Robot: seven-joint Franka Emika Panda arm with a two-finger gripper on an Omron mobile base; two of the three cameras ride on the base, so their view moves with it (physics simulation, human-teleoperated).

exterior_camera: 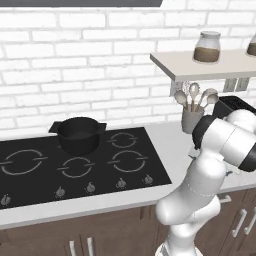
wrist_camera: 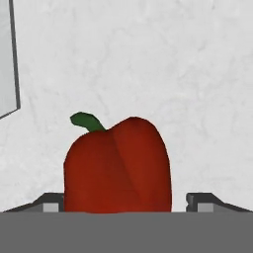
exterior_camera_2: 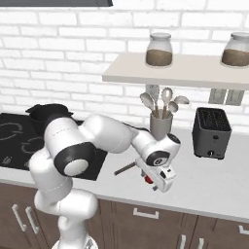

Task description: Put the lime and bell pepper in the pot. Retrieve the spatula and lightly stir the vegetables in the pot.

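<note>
The red bell pepper with a green stem stands on the pale counter, between my two fingertips in the hand view. My gripper is open, with a small gap only on the right side of the pepper in the hand view. From the right base, the gripper is low over the counter, with a bit of red pepper showing under it. The black pot sits on the back of the cooktop, far to the left of the hand. A thin utensil handle, the spatula, lies on the counter just left of the hand. The lime is out of view.
A grey holder with round-headed spoons stands behind the hand, and a black toaster to its right. A shelf with jars hangs above. The black cooktop lies to the left. The counter's front edge runs close to the hand.
</note>
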